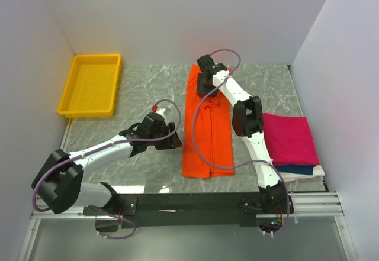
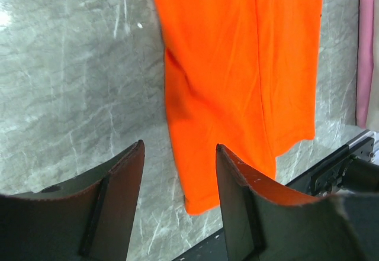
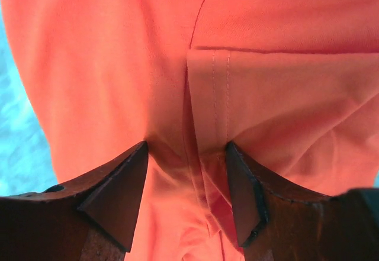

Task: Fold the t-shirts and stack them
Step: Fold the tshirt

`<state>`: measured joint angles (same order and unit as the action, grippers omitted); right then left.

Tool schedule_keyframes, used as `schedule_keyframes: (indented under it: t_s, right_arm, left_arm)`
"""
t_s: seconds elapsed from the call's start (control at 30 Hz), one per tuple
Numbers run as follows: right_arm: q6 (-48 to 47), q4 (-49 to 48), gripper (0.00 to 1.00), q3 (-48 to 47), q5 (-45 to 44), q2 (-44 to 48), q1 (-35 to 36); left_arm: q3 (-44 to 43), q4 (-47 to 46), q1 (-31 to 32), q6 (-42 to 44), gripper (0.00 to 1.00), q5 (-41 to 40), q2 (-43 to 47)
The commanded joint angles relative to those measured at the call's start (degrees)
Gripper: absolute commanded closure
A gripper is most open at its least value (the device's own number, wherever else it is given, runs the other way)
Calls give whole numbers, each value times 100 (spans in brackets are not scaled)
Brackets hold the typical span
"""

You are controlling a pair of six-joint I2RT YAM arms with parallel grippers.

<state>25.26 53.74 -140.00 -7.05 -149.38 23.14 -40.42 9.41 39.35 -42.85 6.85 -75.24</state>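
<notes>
We see the soft bright orange cloth t-shirt (image 1: 206,142) mid-frame on the marbled grey table (image 1: 136,89), its top hidden under the right gripper (image 3: 186,145), jaws spread astride a stitched hem (image 3: 220,89), the left gripper (image 2: 180,145) gaping empty beside it.

No text, label, brand, number or sign can be read in any view. The orange t-shirt (image 1: 204,137) is plain cloth, and up close the right wrist view shows only a stitched hem on it. The magenta t-shirt (image 1: 290,138) is plain as well, and the yellow tray (image 1: 89,86) carries no mark that can be made out.
</notes>
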Motion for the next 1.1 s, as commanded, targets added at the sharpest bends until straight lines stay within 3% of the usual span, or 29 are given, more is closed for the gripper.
schedule_keyframes:
  t_s: [0.0,0.23,0.47,0.67,0.77,0.87,0.97,1.0,1.07]
  right_arm:
    - [-161,172,38,-149,625,-205,349]
    - [532,-520,37,-132,1170,-126,684]
    - [1324,-1233,36,-62,1320,-12,254]
    - [1062,-2085,32,465,1496,847,-2]
    - [780,-1955,29,421,1225,1347,-20]
    - [674,-1788,28,964,847,2111,-81]
    - [665,-1778,28,2324,469,3155,-90]
    - [691,-1866,28,3303,354,3457,-81]
    - [796,-2243,29,4345,318,4368,-73]
  left_arm:
    - [-36,-62,-77,23,43,80,97]
    - [236,-150,-367,-127,41,97,264]
    - [403,-97,-525,-267,41,308,466]
    - [1123,-588,-508,-864,41,834,668]
    - [1519,-1054,-316,-1199,41,1011,695]
    - [1634,-1239,158,-1427,41,959,582]
    - [1783,-1598,606,-1770,42,853,502]
    - [1836,-1722,678,-1962,42,827,484]
    - [1976,-1933,863,-2113,43,792,423]
